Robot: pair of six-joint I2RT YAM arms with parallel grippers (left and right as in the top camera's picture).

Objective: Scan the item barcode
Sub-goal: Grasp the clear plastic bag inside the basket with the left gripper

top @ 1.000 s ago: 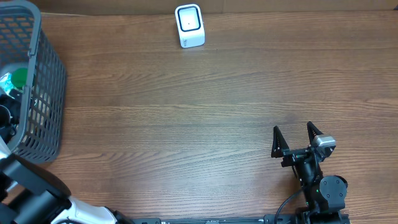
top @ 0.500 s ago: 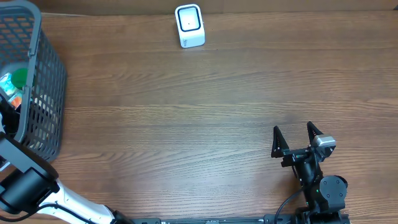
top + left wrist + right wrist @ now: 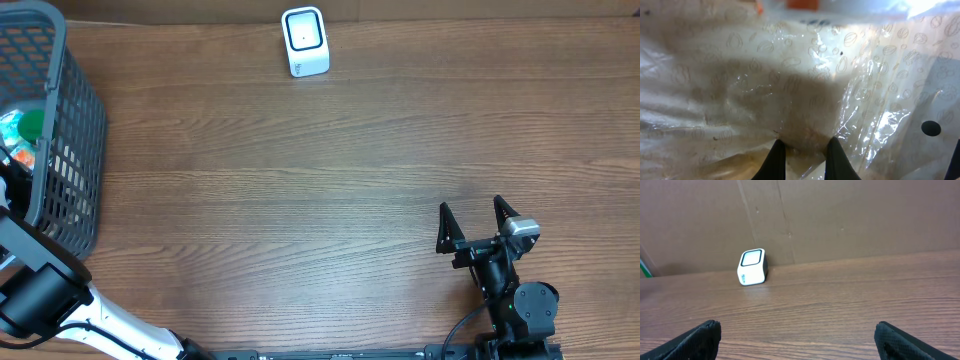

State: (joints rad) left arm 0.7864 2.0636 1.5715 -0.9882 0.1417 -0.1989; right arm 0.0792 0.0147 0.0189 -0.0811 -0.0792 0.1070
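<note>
I took the grey mesh basket (image 3: 75, 110), at the left end of the wooden table (image 3: 300, 200), as my reference. Inside that basket lay the item, a plastic bag (image 3: 765, 75) of thin, crinkled clear film printed with small outlines, and it filled my left wrist view. I judged it light, limp and slippery, more likely to sag and slide than to hold a shape. A gathered fold or a sealed edge seemed the safest place to grip. I could not see a barcode on the side facing me. The white scanner (image 3: 305, 42) stood well apart from the basket, along the table's far edge. The right gripper (image 3: 471, 205), farther still from the basket at the near edge, had its jaws spread wide around nothing. Down in the basket, the left gripper (image 3: 805, 141) was pressed together, pinching a fold of the film.
</note>
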